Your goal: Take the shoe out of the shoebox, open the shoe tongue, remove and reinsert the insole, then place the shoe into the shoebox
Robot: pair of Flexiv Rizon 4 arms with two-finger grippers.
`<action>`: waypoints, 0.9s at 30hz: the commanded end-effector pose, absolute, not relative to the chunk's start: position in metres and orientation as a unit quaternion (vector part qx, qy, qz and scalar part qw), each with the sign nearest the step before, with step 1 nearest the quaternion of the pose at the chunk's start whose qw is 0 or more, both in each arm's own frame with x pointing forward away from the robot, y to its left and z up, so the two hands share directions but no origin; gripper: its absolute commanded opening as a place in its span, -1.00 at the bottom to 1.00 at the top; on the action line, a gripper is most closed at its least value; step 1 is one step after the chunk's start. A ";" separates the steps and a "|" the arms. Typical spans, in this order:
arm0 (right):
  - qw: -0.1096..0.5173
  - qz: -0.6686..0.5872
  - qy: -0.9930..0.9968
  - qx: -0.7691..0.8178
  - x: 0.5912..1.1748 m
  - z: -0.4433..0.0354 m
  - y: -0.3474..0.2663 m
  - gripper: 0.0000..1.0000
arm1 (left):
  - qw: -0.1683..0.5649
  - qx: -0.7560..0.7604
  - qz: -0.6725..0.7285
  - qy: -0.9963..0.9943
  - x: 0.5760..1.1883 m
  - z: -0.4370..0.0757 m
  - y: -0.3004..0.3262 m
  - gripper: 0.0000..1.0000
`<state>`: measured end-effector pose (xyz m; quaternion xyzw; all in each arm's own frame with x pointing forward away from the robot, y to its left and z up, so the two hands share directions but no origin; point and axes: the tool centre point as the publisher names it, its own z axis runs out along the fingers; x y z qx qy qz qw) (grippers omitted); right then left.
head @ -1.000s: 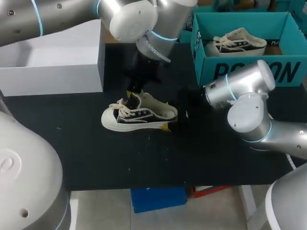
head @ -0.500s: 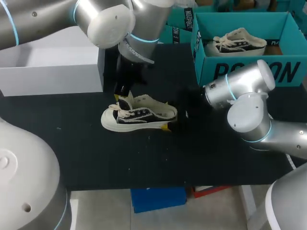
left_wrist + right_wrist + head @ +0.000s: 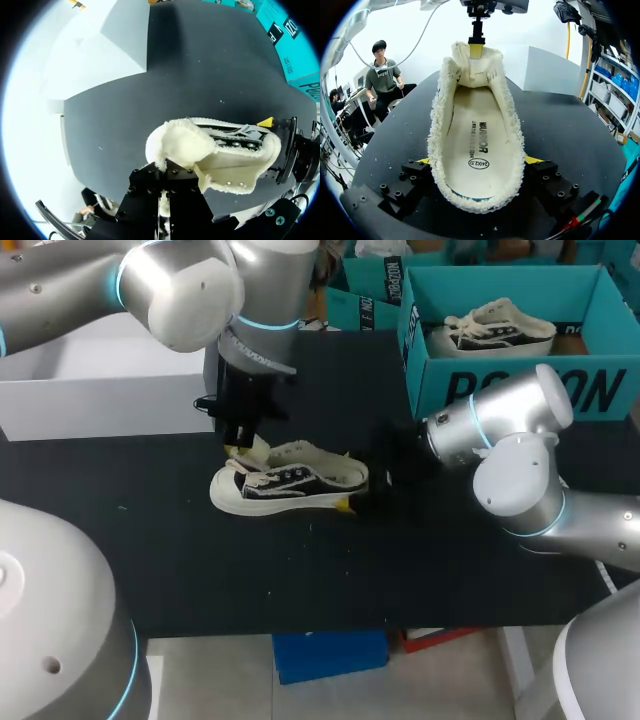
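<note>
1. Shoe (image 3: 290,483) is lying on its sole near the middle of the black table (image 3: 300,580), with its toe to the left and its heel to the right. Its insole (image 3: 472,145) is sitting flat inside. In the right wrist view the raised tongue is hiding the toe end.
2. At the far left a white box (image 3: 110,390) is standing toward the rear edge, apart from the shoe.
3. Left gripper (image 3: 238,446) is hanging just over the laces. Its fingers are almost together and are pinching the tongue (image 3: 182,150), which is standing up. The tongue is covering both yellow tips in the left wrist view.
4. Right gripper (image 3: 477,161) is clamping the heel, one finger pressing each side wall, spread as wide as the shoe. In the head view most of it is blending into the dark table, and only one yellow tip is showing clearly.
5. Shoebox (image 3: 510,370) is standing at the right rear, well apart from the shoe. It is holding a second shoe (image 3: 495,328), and the box wall is cutting off that shoe's sole.
6. Bare table is stretching from the shoe to the near edge.
</note>
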<state>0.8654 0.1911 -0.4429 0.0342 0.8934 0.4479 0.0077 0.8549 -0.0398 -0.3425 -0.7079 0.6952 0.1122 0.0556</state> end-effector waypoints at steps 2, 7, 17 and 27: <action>0.008 0.447 0.894 0.036 0.866 -0.446 0.191 -1.00 | 0.050 -0.708 0.114 0.696 0.857 -0.351 -0.036 -1.00; 0.008 0.447 0.894 0.036 0.866 -0.446 0.191 -1.00 | 0.050 -0.709 0.119 0.694 0.857 -0.353 -0.034 -1.00; 0.008 0.447 0.894 0.036 0.866 -0.446 0.191 -1.00 | 0.009 -0.675 0.118 0.729 0.856 -0.331 -0.036 1.00; 0.008 0.447 0.894 0.036 0.866 -0.446 0.191 -1.00 | -0.040 -0.616 0.092 0.781 0.858 -0.276 -0.052 1.00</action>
